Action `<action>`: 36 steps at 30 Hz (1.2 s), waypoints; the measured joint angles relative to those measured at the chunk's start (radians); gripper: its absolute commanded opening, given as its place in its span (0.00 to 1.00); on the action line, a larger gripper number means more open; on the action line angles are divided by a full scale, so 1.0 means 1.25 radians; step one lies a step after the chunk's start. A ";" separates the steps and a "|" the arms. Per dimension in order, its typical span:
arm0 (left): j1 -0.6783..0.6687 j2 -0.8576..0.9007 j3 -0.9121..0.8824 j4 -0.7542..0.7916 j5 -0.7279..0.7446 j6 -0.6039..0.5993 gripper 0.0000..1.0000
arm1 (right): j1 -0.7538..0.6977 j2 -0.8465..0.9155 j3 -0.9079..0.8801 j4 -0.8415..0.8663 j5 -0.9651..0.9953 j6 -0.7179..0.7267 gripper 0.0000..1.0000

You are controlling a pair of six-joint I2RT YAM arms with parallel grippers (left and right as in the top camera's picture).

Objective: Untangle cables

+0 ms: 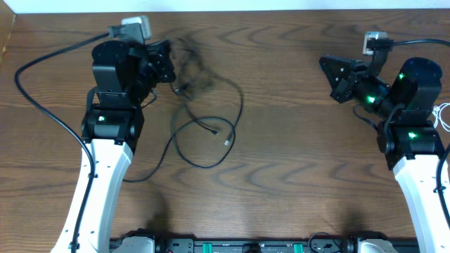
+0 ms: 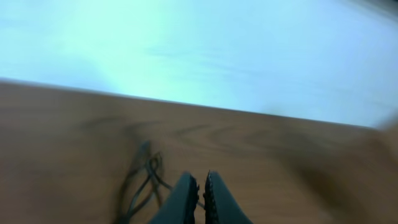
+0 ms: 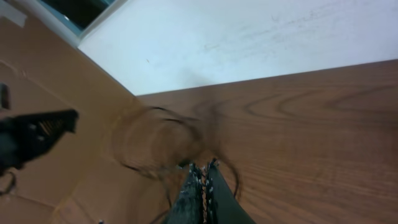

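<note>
Well, nearest the robot the table point(image 1: 281, 176) is bare brown wood between the two white arms, with free room across the middle and toward the right.

Just past that, left of centre, the black cables point(image 1: 211, 130) lie in a wide loose loop with two small plug ends inside it. One strand trails down toward the left arm point(image 1: 105, 161).

Farther back the loop rises into a blurred dark tangle point(image 1: 191, 74) just beside the left gripper point(image 1: 167, 60). In the left wrist view its fingers point(image 2: 183, 199) stand almost together, with only a sliver between them. Black strands run up to them from the left, but the blur hides whether one is pinched.

The right gripper point(image 1: 327, 65) sits well apart from the tangle, over open wood. In its wrist view the fingers point(image 3: 194, 186) are pressed nearly closed, and I cannot make out anything held.

A white cable point(image 1: 444, 116) shows at the table's right edge, beside the right arm point(image 1: 415, 140).

Beyond the tangle the wood runs a short way to the far edge, where a white wall point(image 3: 249, 37) begins. A tan cardboard-like panel point(image 3: 50, 74) borders the left side.
</note>
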 measured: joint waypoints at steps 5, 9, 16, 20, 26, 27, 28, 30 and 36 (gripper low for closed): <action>-0.001 0.000 0.000 0.078 0.189 -0.031 0.07 | 0.028 0.011 0.000 -0.014 0.002 -0.089 0.13; 0.000 -0.001 0.000 0.098 0.272 -0.060 0.08 | 0.054 0.021 0.000 -0.028 0.003 -0.130 0.25; 0.000 -0.002 0.000 0.035 0.292 -0.044 0.08 | 0.091 0.075 0.000 -0.049 0.013 -0.167 0.54; -0.001 -0.002 0.000 -0.066 0.187 -0.001 0.37 | 0.113 0.122 0.000 -0.052 0.017 -0.167 0.57; -0.001 0.031 0.000 -0.150 -0.089 0.065 0.78 | 0.143 0.147 0.000 -0.048 0.024 -0.168 0.59; -0.001 0.048 0.001 -0.150 -0.113 0.082 0.84 | 0.146 0.147 0.000 -0.045 0.024 -0.168 0.59; -0.001 0.071 0.001 -0.149 -0.132 0.092 0.86 | 0.149 0.147 0.000 -0.045 0.024 -0.168 0.59; -0.001 0.128 0.000 -0.143 -0.162 0.117 0.89 | 0.152 0.147 0.000 -0.045 0.023 -0.167 0.61; -0.001 0.280 0.000 -0.076 -0.190 0.147 0.91 | 0.153 0.147 0.000 -0.046 0.024 -0.161 0.61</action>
